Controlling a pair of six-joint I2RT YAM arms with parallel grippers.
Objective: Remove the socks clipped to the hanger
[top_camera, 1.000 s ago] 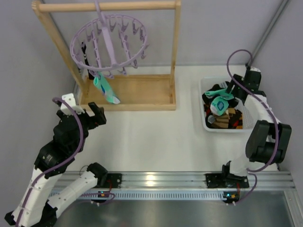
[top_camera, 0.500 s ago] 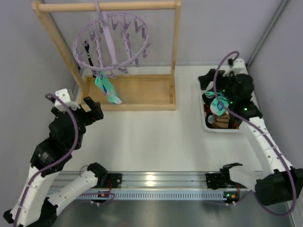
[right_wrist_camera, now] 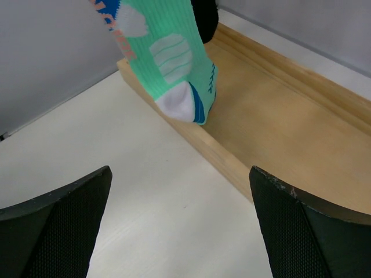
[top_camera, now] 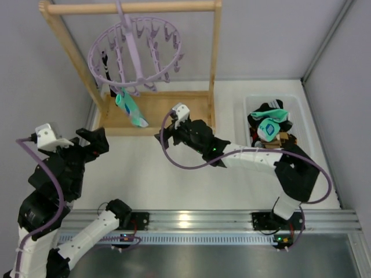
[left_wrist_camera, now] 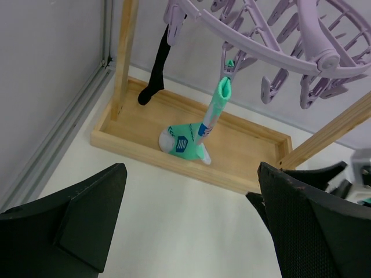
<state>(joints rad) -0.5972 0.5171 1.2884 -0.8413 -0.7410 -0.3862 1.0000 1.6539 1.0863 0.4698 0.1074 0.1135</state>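
The lilac hanger (top_camera: 134, 49) hangs by its hook from the wooden rack's top bar. A teal-and-white sock (top_camera: 128, 107) hangs from a clip at its front, toe hanging free above the rack's base. It also shows in the left wrist view (left_wrist_camera: 200, 124) and the right wrist view (right_wrist_camera: 168, 63). A black sock (left_wrist_camera: 156, 66) hangs from a clip at the left. My left gripper (top_camera: 94, 141) is open and empty, left of the rack. My right gripper (top_camera: 166, 133) is open and empty, just in front of the rack's base, right of the teal sock.
The wooden rack (top_camera: 168, 113) has a tray-like base and two uprights. A white basket (top_camera: 244, 119) at the right holds several socks, one teal (top_camera: 269, 126). A grey wall runs close along the left side.
My right arm has swung from the basket across to the left, up to the rack's base. My left arm has drawn back to the left and up. Both grippers stay open.
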